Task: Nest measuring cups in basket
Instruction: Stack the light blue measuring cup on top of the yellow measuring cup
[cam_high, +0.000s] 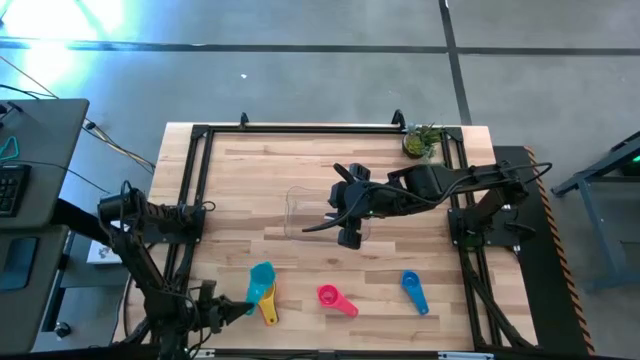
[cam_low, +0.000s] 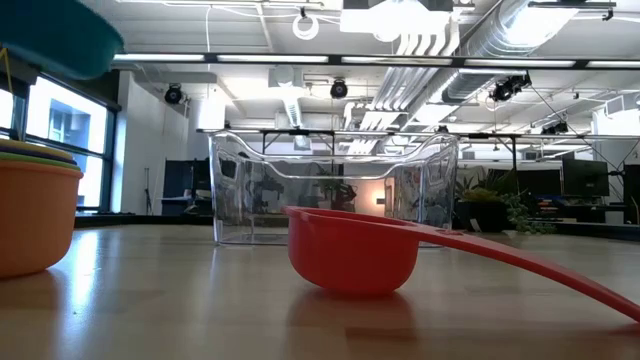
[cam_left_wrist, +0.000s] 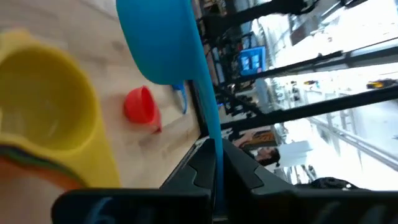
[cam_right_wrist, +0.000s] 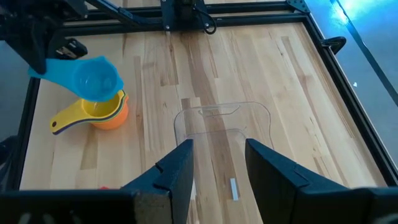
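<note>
A teal measuring cup (cam_high: 262, 278) hangs over a stack of nested cups (cam_high: 268, 308), with my left gripper (cam_high: 240, 306) shut on it near the table's front left. The stack (cam_right_wrist: 102, 111) rests on its base, yellow inside and orange outside. A coral cup (cam_high: 335, 298) and a blue cup (cam_high: 413, 290) lie on the wood near the front edge. The clear basket (cam_high: 312, 215) stands at mid-table. My right gripper (cam_right_wrist: 217, 165) hovers above the basket, open, with nothing between its fingers. My left gripper pinches the teal cup's flat handle (cam_left_wrist: 211, 127) between its two fingers, near the handle's free end. The fingers come in about level from the table's left side and lie across the handle. The bowl (cam_right_wrist: 96, 78) faces up, lifted clear just above the yellow cup.
A small potted plant (cam_high: 422, 140) sits at the far right corner. A black frame (cam_high: 300, 128) runs round the table's edges. Bare wood lies between the basket and the loose cups.
</note>
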